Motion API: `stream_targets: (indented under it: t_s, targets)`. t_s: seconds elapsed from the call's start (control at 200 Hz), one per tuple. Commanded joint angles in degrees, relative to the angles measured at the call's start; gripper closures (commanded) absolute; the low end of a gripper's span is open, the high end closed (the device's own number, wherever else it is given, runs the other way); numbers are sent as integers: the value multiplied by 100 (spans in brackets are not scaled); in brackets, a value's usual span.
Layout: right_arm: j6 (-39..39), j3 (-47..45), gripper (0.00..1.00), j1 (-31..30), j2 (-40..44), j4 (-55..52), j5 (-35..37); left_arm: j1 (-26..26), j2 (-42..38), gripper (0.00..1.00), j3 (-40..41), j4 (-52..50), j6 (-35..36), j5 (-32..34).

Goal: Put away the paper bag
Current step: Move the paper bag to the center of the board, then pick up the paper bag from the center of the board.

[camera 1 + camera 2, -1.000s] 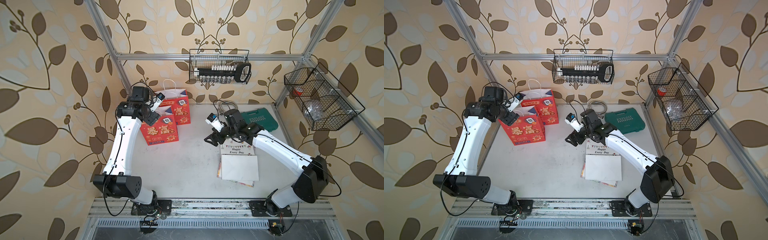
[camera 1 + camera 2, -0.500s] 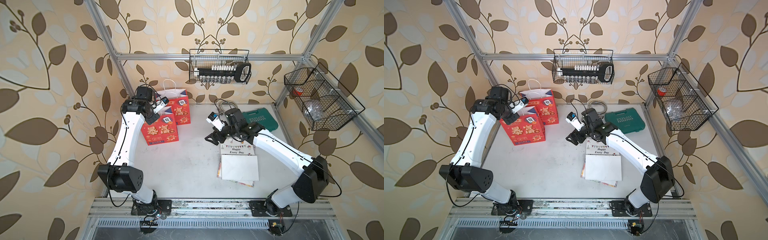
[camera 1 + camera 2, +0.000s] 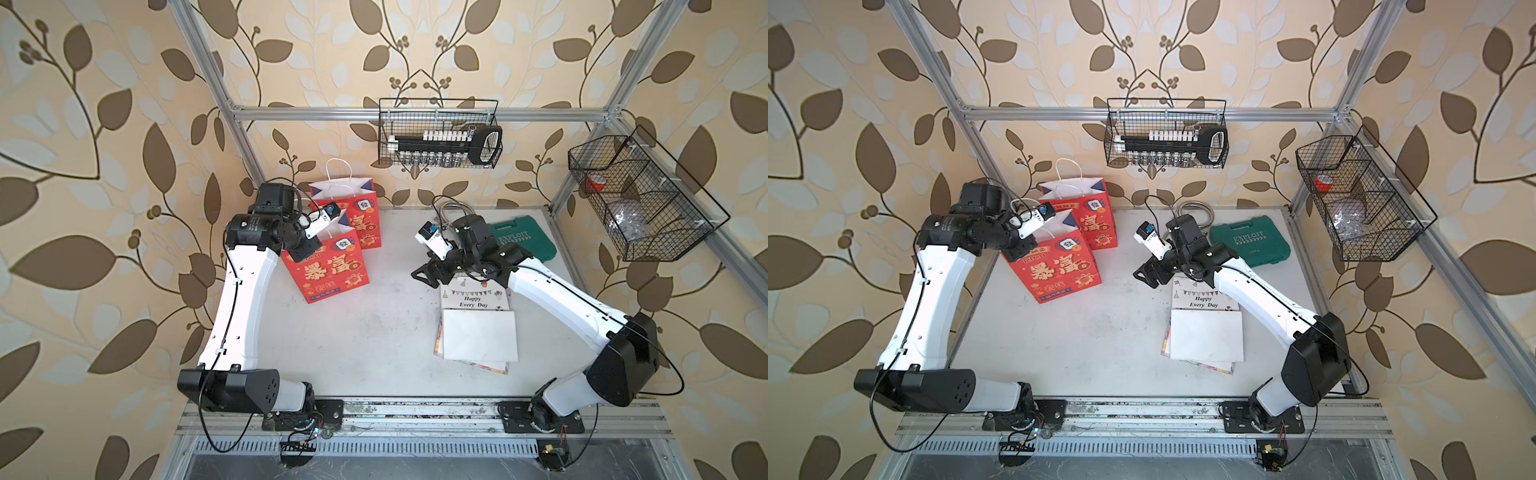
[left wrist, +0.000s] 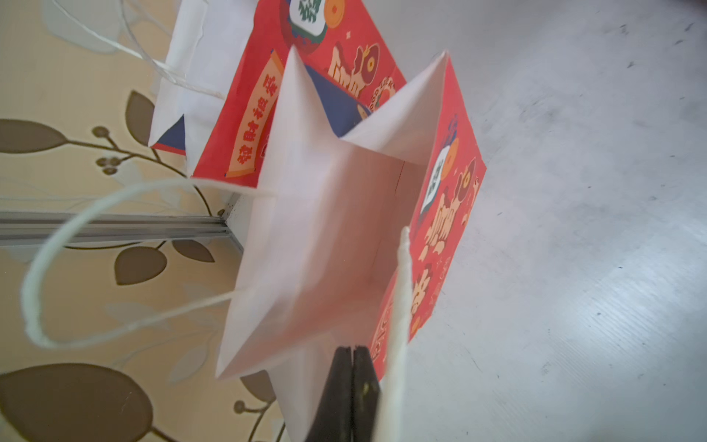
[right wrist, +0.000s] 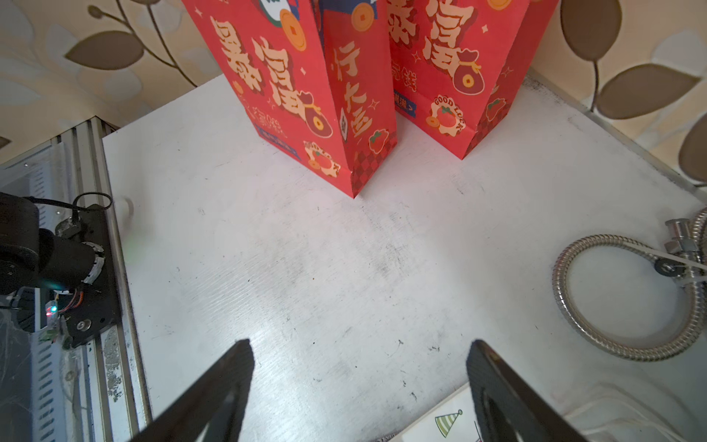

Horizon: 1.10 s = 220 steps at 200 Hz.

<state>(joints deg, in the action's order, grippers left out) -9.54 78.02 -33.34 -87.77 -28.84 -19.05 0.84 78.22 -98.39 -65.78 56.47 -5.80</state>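
Two red paper bags with white cord handles stand at the back left of the table. The front paper bag (image 3: 332, 270) (image 3: 1065, 270) (image 5: 290, 88) is open at the top, and the left wrist view looks into its white inside (image 4: 325, 237). My left gripper (image 3: 305, 253) (image 3: 1017, 251) (image 4: 352, 349) is shut on the near rim of this bag, beside one handle cord (image 4: 401, 291). The second bag (image 3: 361, 216) (image 4: 245, 114) stands just behind it. My right gripper (image 3: 428, 276) (image 5: 359, 346) hangs open and holds nothing, well above the table to the right of the bags.
A stack of greeting cards (image 3: 478, 332) lies under the right arm. A green tool case (image 3: 523, 239) and a coiled metal hose (image 5: 631, 298) lie at the back right. Wire baskets hang on the back wall (image 3: 438, 133) and right frame (image 3: 640, 199).
My left gripper has closed on the front bag's rim, after the left arm shifted a little toward the bag. The right arm has stayed still and open.
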Motion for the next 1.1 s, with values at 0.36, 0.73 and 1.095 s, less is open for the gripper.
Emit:
stream_targets:
  t_s: [0.36, 0.73, 1.095]
  targets:
    - [-1285, -798, 3, 5, 774, 851, -2030, 2065, -1155, 100, 1436, 485, 458, -728]
    - [-1116, -1657, 2, -344, 1032, 1381, -2511, 2823, -1341, 100, 1875, 633, 363, -303]
    - [-322, -1410, 8, -700, 148, 2802, -3381, 2834, -1551, 100, 2198, 926, 389, -237]
